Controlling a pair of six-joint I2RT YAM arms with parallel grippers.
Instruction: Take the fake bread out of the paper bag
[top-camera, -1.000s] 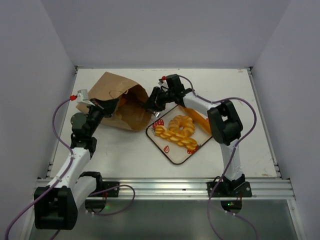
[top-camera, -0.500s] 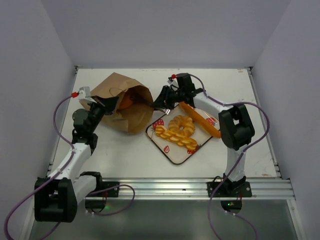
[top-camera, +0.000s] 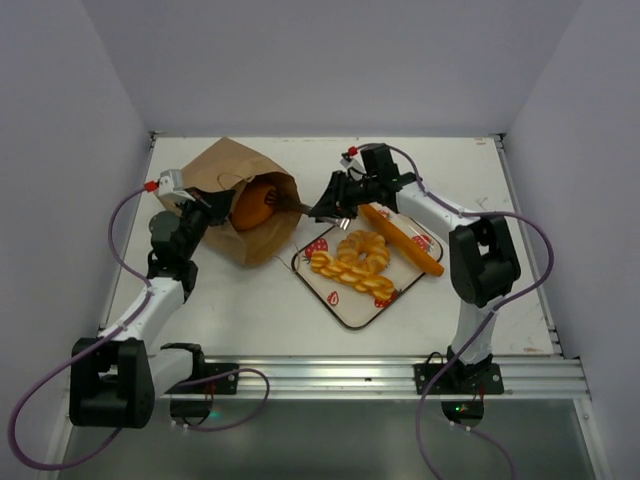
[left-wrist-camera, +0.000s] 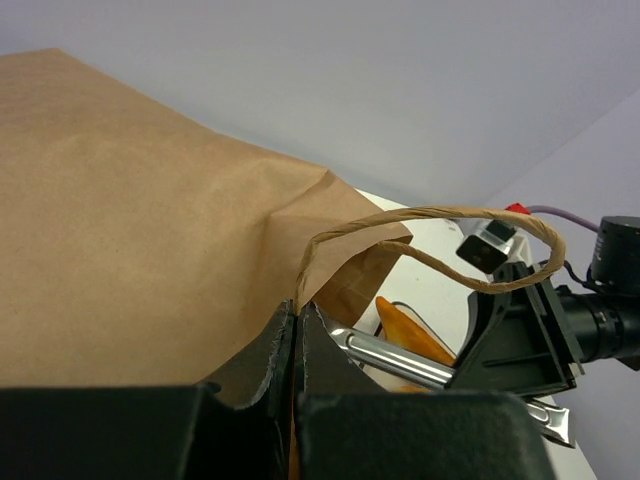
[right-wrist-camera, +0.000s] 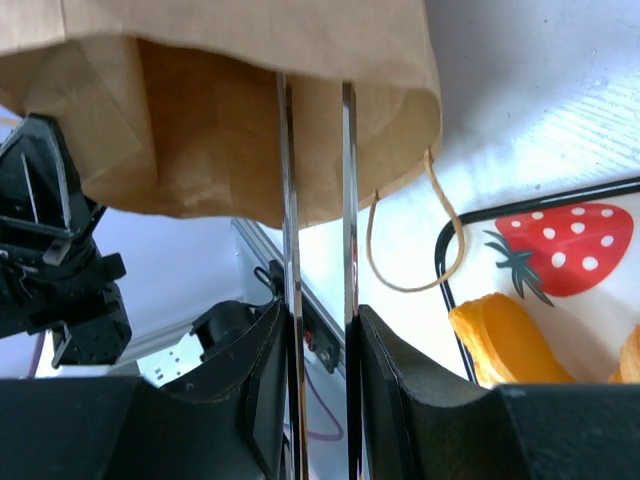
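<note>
The paper bag (top-camera: 225, 180) lies on its side at the back left, mouth facing right. A round golden bread piece (top-camera: 255, 203) shows inside the mouth. My left gripper (top-camera: 197, 212) is shut on the bag's rim (left-wrist-camera: 298, 300) beside a handle loop (left-wrist-camera: 440, 215). My right gripper (top-camera: 335, 198) is shut on metal tongs (right-wrist-camera: 345, 200), whose tips reach into the bag's mouth (top-camera: 298, 205). The two tong arms stand a little apart with nothing between them. A doughnut (top-camera: 362, 247), braided loaf (top-camera: 350, 272) and baguette (top-camera: 400, 240) lie on the tray.
The white strawberry-printed tray (top-camera: 350, 305) sits right of the bag, under my right arm. The bag's second handle (right-wrist-camera: 440, 250) lies on the table by the tray's corner (right-wrist-camera: 560, 235). White walls close the table's back and sides.
My left gripper still holds the bag's rim, and the mouth stands wider and the round bread inside shows. My right gripper has drawn back to the right, tongs still pointing into the mouth.
</note>
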